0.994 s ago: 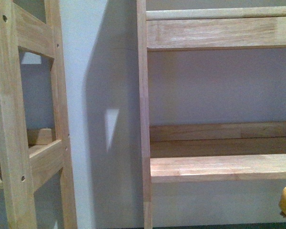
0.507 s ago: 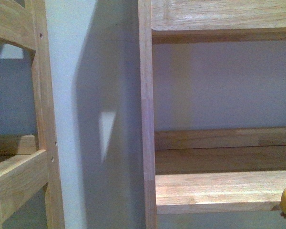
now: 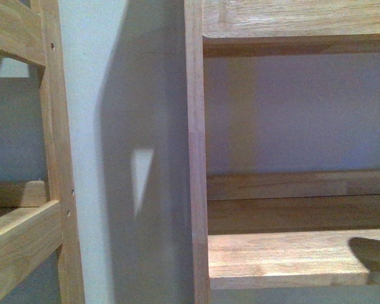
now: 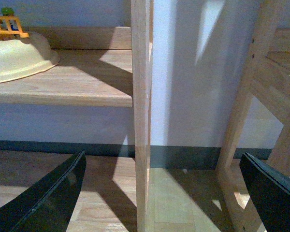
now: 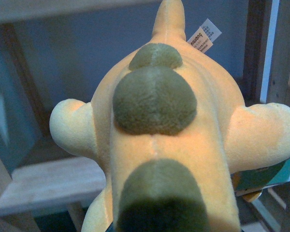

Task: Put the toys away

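Note:
The plush toy (image 5: 164,145) fills the right wrist view. It is orange-yellow and fuzzy, with olive-green bumps down its back and a white label (image 5: 204,36) near its tail. My right gripper is shut on it, and the plush hides the fingers. The toy hangs in front of a wooden shelf board (image 5: 48,186). The front view does not show the toy, only a dark shadow (image 3: 370,250) on the lower shelf board (image 3: 285,256) at the right edge. My left gripper (image 4: 162,195) is open and holds nothing. Its black fingers (image 4: 48,198) straddle a wooden upright (image 4: 141,121) low over the floor.
Two wooden shelf units stand against a pale wall, with a gap (image 3: 126,158) between their uprights. A cream bowl (image 4: 19,58) and an orange toy piece (image 4: 7,24) sit on a low shelf in the left wrist view. A dark baseboard (image 4: 183,155) runs along the wall.
The front view has drawn closer to the shelves. The orange edge of the toy has left its lower right corner, and a shadow now lies on the shelf board there.

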Robot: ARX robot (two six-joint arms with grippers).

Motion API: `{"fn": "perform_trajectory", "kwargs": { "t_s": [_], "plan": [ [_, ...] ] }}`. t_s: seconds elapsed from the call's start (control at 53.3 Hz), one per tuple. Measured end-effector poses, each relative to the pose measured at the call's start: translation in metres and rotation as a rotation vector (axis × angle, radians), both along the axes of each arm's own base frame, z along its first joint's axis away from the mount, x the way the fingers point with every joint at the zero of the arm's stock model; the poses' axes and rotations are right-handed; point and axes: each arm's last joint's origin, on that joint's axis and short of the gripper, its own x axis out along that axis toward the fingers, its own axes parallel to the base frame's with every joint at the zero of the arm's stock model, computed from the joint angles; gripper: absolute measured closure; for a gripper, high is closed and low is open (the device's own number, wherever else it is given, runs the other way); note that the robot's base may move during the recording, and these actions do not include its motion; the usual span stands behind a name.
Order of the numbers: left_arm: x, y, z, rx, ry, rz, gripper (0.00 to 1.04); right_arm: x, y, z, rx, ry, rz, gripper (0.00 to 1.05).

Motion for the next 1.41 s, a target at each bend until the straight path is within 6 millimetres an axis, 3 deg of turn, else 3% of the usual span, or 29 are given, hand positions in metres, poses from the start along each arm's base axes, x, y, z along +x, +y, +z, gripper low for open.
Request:
{"fn": "perform_trajectory", "kwargs": {
  "t_s": [0.094,0.169,0.281,0.469,0.694,0.826,1.126,1.407],
  "plan": [
    [0.000,0.000,0.000,0.000,0.000,0.000,0.06,-0.002,0.008,0.051,-0.035,-0.101,0.008,0.98],
    [0.000,0.000,0.000,0.000,0.000,0.000,0.06,-0.002,0.011,0.070,-0.056,-0.130,0.014,0.98],
    [0.000,0.000,0.000,0.000,0.000,0.000,0.06,-0.001,0.015,0.118,-0.109,-0.218,0.024,0.98],
    [0.000,0.000,0.000,0.000,0.000,0.000,0.06,-0.002,0.013,0.160,-0.155,-0.290,0.019,0.98],
    [0.000,0.000,0.000,0.000,0.000,0.000,0.06,0.012,0.008,0.198,-0.192,-0.362,0.024,0.98],
    [0.000,0.000,0.000,0.000,0.000,0.000,0.06,0.043,0.003,0.219,-0.185,-0.380,0.045,0.98],
    [0.000,0.000,0.000,0.000,0.000,0.000,0.06,0.110,0.008,0.245,-0.099,-0.377,0.154,0.98],
    [0.000,0.000,0.000,0.000,0.000,0.000,0.06,0.154,0.020,0.261,0.013,-0.376,0.276,0.98]
  ]
}}
